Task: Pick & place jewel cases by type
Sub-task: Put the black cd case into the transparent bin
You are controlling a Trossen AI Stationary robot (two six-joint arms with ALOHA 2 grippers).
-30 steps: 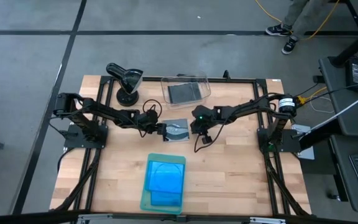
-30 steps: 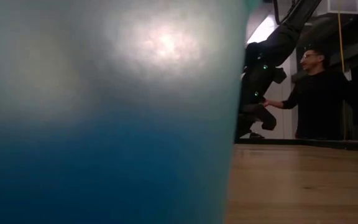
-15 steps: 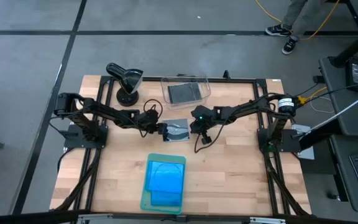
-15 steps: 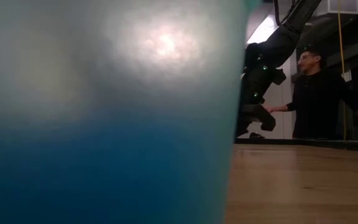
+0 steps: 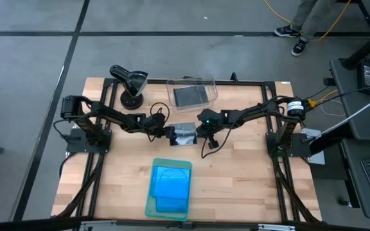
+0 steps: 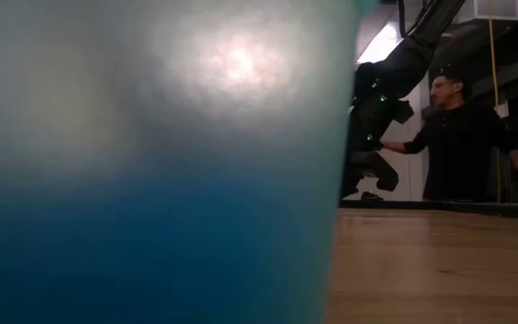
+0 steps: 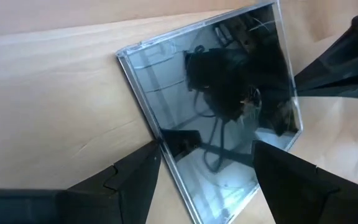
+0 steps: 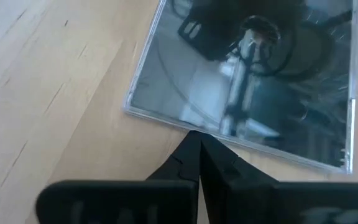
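Beside the clear jewel case at mid-tabletop, the left tool stood spread wide against its left edge, seemingly steadying it, while the right tool pinched shut on its right edge.

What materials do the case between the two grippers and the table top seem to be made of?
The jewel case looks like clear hard plastic with a glossy finish: its face mirrors the arm and cables above, and its edges are transparent. The table looks like light wood, probably jointed planks with a matt surface: grain lines and plank seams show.
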